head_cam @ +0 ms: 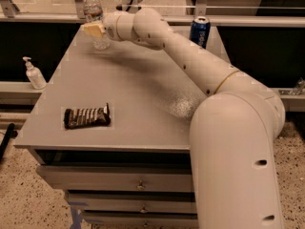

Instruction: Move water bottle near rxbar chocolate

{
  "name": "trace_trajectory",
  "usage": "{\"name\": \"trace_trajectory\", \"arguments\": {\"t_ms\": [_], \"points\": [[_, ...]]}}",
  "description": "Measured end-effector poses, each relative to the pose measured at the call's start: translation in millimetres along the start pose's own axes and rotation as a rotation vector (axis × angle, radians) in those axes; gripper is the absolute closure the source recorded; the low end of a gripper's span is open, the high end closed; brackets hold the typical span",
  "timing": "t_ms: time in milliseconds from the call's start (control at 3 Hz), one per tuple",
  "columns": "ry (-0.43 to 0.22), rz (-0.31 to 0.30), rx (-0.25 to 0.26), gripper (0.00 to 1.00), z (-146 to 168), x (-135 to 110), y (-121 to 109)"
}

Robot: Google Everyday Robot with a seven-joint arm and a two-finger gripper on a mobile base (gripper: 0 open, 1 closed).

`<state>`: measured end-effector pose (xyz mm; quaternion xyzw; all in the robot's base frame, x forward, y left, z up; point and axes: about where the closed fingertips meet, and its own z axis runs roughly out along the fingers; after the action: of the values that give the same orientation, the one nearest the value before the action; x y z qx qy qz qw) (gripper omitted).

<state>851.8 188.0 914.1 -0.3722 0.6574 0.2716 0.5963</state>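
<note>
Camera view showed you the gripper [91,30] at the water bottle [92,6] on the table's [143,89] far corner; whether it held it, you couldn't tell. The rxbar chocolate [87,117] lay well apart, so the move was not yet done.

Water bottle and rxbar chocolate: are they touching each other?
Apart. The camera view shows the water bottle standing at the far edge of the table, the gripper at it, and the rxbar chocolate lying near the front edge, with bare surface between.

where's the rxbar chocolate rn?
In the camera view's lower left, the rxbar chocolate lies on the table near its front edge, apart from the water bottle and the gripper at the back.
</note>
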Motion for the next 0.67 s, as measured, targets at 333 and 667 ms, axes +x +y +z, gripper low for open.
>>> {"name": "trace_trajectory", "arguments": {"t_ms": [333,667], "points": [[-0.042,0.055,-0.029,0.64,-6,1,1],[-0.100,0.095,-0.101,0.88,-32,-10,16]]}}
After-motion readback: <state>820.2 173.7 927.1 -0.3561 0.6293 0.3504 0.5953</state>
